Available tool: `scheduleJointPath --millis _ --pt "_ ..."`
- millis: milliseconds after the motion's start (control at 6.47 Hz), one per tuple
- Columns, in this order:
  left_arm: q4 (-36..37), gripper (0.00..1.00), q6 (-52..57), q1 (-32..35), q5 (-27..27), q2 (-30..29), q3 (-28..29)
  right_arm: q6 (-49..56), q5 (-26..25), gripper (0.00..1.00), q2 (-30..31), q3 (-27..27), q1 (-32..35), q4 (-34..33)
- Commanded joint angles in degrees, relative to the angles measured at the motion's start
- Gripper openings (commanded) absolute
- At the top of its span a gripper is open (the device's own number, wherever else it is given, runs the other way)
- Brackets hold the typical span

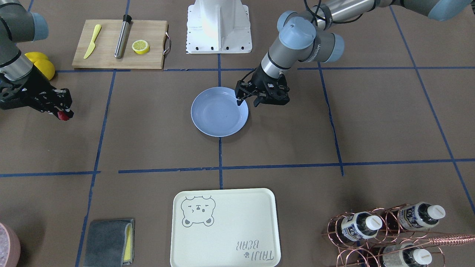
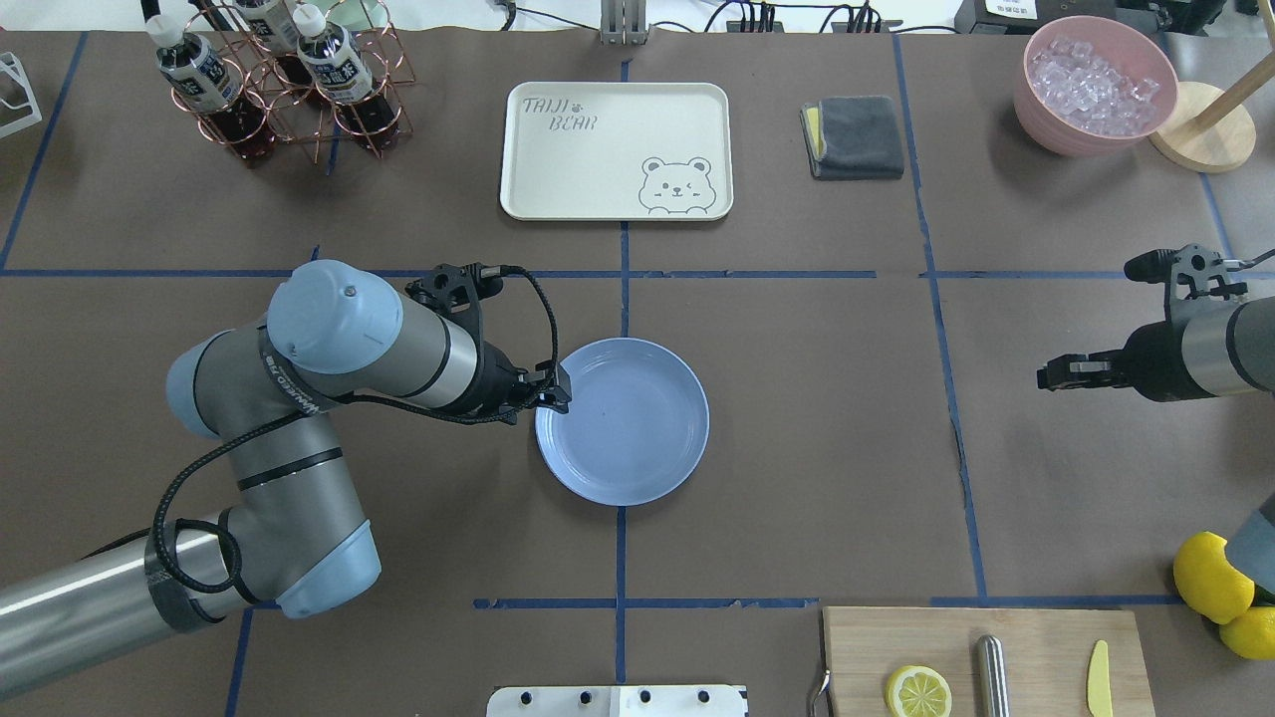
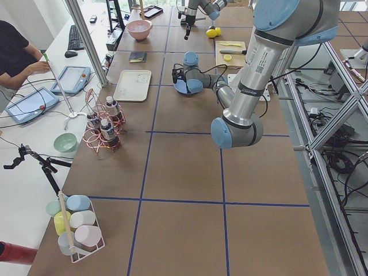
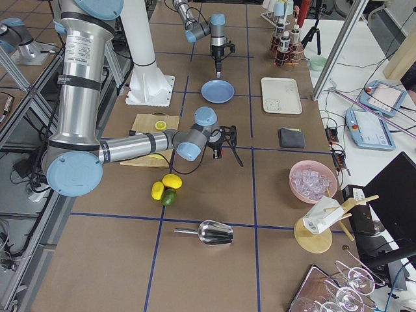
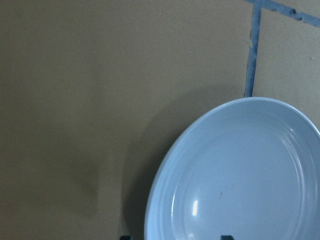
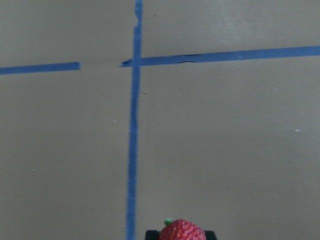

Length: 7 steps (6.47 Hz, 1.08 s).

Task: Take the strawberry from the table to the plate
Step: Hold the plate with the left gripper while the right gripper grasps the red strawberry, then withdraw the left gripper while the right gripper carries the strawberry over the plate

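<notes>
Table (image 1: 371, 122): brown surface with a blue tape grid; left arm (image 2: 299, 418) reaches in to mid-table, right arm (image 1: 15, 55) is out at the robot's right end. Cream bear-print tray (image 1: 237, 222) lies on the operators' side of centre; wooden cutting board (image 1: 107, 48) near the robot's base carries a lemon half, a steel rod and a yellow knife. Plate (image 1: 215, 115) sits at mid-table on a tape line between crossings, nothing in it. Left gripper (image 1: 248, 102) is at the plate's rim, jaws apart, holding nothing; one fingertip over the rim, the other outside it. Right gripper (image 1: 64, 113) is clamped on the strawberry (image 6: 182, 231), near the whole lemons (image 1: 41, 65). The strawberry is held over the table, well apart from the plate; red, seeded, a green bit at top in the right wrist view.
</notes>
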<state>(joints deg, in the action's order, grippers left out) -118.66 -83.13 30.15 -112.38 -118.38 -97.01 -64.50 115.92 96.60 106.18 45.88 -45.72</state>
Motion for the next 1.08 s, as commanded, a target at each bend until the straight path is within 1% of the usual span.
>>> scheduleJointPath --millis 0,155,309,464,618,773,927 --pt "0.1 0.64 3.8 4.4 -0.2 3.8 -3.0 -13.4 -1.0 0.00 -8.9 1.6 -6.9 -1.0" --pt "0.4 0.64 8.5 5.3 -0.4 8.3 -7.0 -21.3 -3.0 0.00 -17.9 1.8 -10.6 -9.7" --pt "0.5 0.64 12.2 6.4 -0.4 12.5 -10.4 -24.5 -9.9 0.00 -28.3 1.8 -16.5 -23.4" --pt "0.5 0.65 12.6 8.3 -0.6 15.8 -13.7 -27.2 -18.5 0.00 -37.4 0.0 -23.4 -35.3" --pt "0.5 0.65 12.6 8.9 -0.6 16.7 -14.5 -31.5 -20.4 0.00 -41.6 -3.8 -24.5 -36.3" --pt "0.5 0.65 12.6 8.9 -1.0 16.7 -14.1 -35.0 -22.7 0.00 -45.8 -8.7 -25.5 -36.2" --pt "0.8 1.00 11.6 8.9 -1.0 16.7 -13.7 -37.2 -26.0 0.00 -50.2 -14.0 -26.4 -35.9"
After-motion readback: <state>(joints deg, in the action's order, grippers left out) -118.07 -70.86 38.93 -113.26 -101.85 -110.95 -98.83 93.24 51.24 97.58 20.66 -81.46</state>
